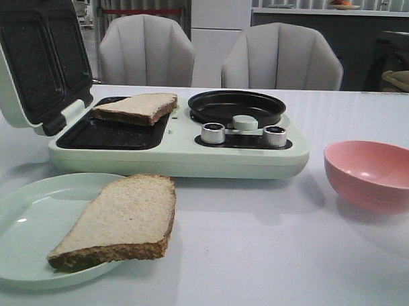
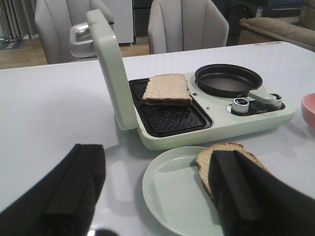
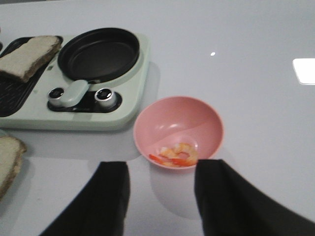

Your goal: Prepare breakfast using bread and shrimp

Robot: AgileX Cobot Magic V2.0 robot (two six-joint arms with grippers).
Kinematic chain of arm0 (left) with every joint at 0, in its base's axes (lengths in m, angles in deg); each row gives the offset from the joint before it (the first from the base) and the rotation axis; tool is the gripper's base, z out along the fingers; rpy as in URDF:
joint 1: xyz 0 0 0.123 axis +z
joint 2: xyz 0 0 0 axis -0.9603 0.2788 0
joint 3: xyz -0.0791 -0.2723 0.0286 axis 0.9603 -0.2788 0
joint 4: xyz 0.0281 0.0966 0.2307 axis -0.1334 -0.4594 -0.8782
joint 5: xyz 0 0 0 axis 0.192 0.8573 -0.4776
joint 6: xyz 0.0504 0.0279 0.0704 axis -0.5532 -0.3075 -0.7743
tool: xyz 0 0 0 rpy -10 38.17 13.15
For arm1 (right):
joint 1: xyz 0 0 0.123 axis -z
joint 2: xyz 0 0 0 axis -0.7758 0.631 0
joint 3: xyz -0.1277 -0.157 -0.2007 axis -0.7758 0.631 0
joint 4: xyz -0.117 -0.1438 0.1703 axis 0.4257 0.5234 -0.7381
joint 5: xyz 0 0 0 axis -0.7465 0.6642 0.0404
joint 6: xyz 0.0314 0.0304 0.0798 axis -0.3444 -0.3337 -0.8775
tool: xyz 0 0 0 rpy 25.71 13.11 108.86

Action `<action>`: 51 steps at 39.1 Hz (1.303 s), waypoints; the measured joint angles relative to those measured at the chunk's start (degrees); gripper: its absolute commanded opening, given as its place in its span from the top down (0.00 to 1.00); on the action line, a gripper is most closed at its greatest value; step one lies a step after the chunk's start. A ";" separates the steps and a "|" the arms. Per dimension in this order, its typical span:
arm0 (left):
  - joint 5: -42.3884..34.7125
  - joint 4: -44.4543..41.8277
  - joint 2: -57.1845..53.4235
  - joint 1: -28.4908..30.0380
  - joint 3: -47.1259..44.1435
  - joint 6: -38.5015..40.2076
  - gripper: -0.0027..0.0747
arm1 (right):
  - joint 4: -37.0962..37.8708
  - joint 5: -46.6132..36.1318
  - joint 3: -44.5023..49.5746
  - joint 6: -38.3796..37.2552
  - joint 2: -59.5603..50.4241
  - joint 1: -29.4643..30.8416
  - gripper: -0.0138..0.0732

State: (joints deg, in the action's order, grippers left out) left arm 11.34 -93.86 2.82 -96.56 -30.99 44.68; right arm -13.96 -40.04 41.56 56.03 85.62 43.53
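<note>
One bread slice (image 1: pixel 135 107) lies tilted on the back edge of the sandwich maker's left grill plate (image 1: pixel 111 133); it also shows in the left wrist view (image 2: pixel 166 89) and the right wrist view (image 3: pixel 27 56). A second bread slice (image 1: pixel 121 220) lies on the pale green plate (image 1: pixel 27 227), also in the left wrist view (image 2: pixel 216 157). The shrimp (image 3: pixel 177 155) lie in the pink bowl (image 3: pixel 179 125), which stands at the right in the front view (image 1: pixel 375 172). My left gripper (image 2: pixel 157 191) is open short of the plate, empty. My right gripper (image 3: pixel 162 189) is open and empty, just short of the bowl.
The mint-green sandwich maker (image 1: pixel 244 158) has its lid (image 1: pixel 33 60) standing open at the left, a black round pan (image 1: pixel 236 107) at the right and two knobs (image 1: pixel 212 133) in front. Two grey chairs (image 1: pixel 147 50) stand behind the table.
</note>
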 measured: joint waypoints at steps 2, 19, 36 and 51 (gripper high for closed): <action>0.00 0.00 0.00 0.00 0.00 0.00 0.30 | -1.50 0.60 -1.70 0.00 3.04 -1.44 0.24; -0.34 -0.13 0.00 0.00 0.00 0.00 0.30 | -16.24 1.40 -12.40 1.50 33.78 -17.94 0.26; -0.44 -0.13 0.00 0.00 0.00 0.00 0.30 | -49.17 0.10 -20.77 25.33 59.17 -21.42 0.26; -0.44 -0.13 -0.15 0.00 0.00 0.00 0.30 | -69.69 -2.33 -21.52 42.45 72.56 -21.42 0.26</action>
State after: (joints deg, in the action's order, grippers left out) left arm 10.90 -93.99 2.67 -96.56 -30.99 44.68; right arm -83.65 -42.37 20.04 98.48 158.18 22.11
